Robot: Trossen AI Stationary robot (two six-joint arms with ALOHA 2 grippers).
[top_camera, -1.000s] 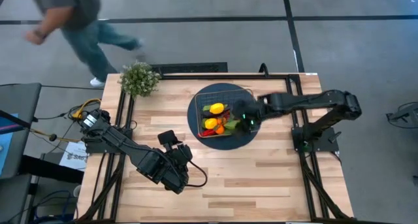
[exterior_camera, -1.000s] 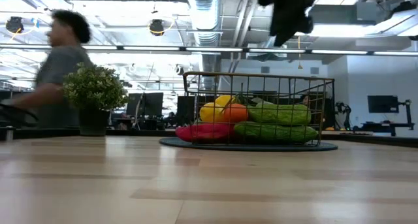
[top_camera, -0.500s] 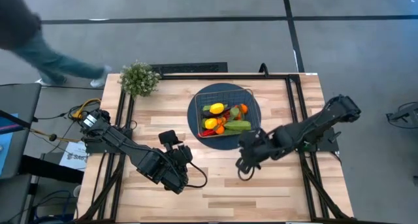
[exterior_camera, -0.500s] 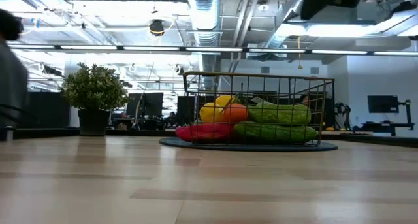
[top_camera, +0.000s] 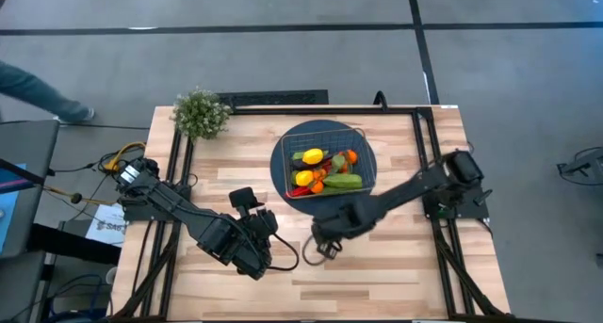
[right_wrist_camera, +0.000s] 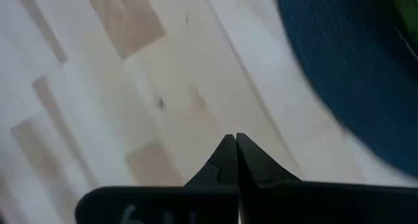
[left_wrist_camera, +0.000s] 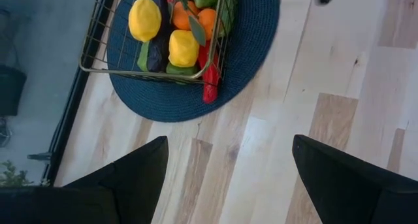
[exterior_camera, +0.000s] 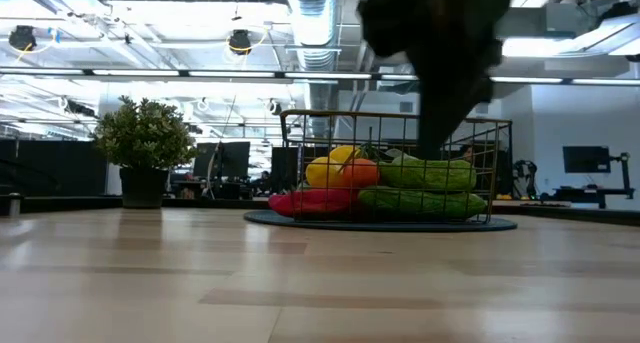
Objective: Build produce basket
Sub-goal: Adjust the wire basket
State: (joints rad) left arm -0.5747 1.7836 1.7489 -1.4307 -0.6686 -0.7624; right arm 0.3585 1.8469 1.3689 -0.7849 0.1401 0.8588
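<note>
The right jaws [top_camera: 327,250] are pressed together, empty, over the bare counter [top_camera: 396,266] near the filled basket [top_camera: 325,158], the left jaws [top_camera: 266,250] spread, so moving back to it seems best.

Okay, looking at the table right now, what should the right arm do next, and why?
Probably reach back into the basket. The right gripper is shut and empty over bare table, no produce lies loose on the wood, and the left gripper waits open.

Little potted plant [top_camera: 200,113] sits at the table's [top_camera: 396,266] far left corner; round blue mat [top_camera: 284,186] mid-table; someone's leg [top_camera: 38,89] on the floor past the edge.
</note>
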